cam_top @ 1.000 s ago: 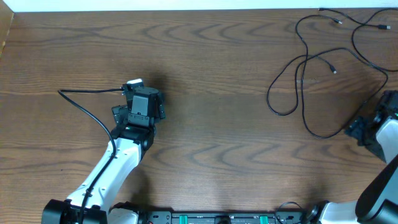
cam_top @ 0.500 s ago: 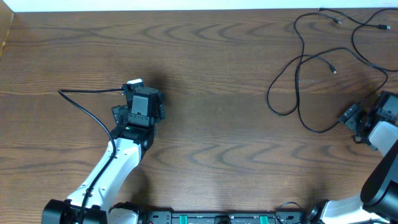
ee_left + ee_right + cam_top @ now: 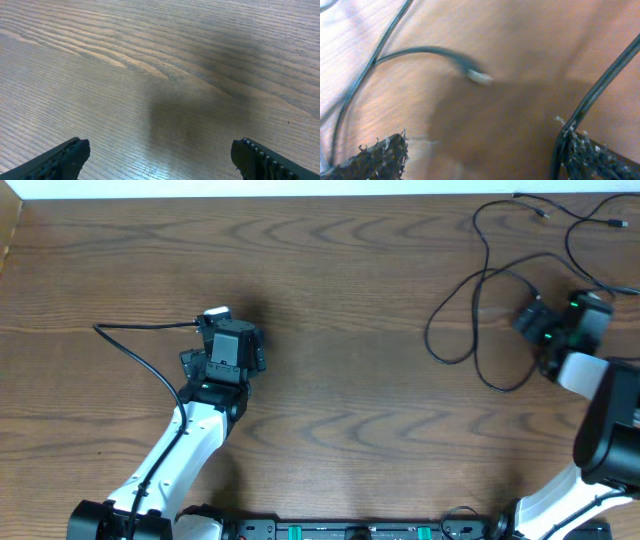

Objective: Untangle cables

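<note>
Left gripper (image 3: 159, 161): jaws spread wide, wood table (image 3: 150, 55) under gap. Right gripper (image 3: 480, 162): jaws spread wide, pinching nothing. Cables (image 3: 385, 57) lie ahead of jaws. Plug (image 3: 480, 76) ahead of gap, centred. One strand (image 3: 600, 85) runs beside right finger (image 3: 595, 160).

Brown wooden table (image 3: 340, 410), its wavy grain running left to right, fills the overhead view. A white strip (image 3: 250, 188) borders its far edge. A pale wooden board (image 3: 8, 235) stands at the far left corner. In the left wrist view, a soft dark shadow (image 3: 200, 110) lies across the grain.
</note>
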You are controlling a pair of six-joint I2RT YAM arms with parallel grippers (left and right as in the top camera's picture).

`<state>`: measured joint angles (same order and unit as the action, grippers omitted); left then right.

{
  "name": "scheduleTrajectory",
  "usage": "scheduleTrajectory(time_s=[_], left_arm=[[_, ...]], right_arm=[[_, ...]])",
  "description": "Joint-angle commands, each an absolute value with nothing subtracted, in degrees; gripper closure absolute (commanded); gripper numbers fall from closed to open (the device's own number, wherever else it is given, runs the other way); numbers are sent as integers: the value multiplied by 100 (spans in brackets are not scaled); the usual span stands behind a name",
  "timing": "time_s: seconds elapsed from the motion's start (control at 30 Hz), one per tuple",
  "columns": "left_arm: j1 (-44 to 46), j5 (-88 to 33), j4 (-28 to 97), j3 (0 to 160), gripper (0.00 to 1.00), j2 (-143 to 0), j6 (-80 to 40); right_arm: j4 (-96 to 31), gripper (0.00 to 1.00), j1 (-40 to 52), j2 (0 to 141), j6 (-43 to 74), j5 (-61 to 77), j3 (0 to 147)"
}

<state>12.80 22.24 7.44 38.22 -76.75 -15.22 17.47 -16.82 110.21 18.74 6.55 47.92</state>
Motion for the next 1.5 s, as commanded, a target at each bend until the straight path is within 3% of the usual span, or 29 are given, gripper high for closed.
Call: scheduleTrajectory(time_s=[0.0,0.4,0.8,1.0,1.27,1.47], left_arm=[[1260,2298,749,3837,4,-7717,-1575],[1260,2298,749,3837,4,-7717,-1575],[1260,2298,749,3835,4,-7717,-1575],[1260,2298,749,3837,4,-7717,-1575],[1260,2298,749,3835,4,-7717,-1575],[1260,2298,749,3837,4,-7717,-1575]], right_arm=[[1278,1,-1151,12112,3028,1577,4136],[2882,2,-78,12121,3387,1411,4163],[4053,1,91,12121,3376,1050,4338],[4106,1,-117,11872,3361,2300,4735],[3485,1,-185,10488,2783,2390,4768],[1584,1,-183,9139,1850,1881,4768]])
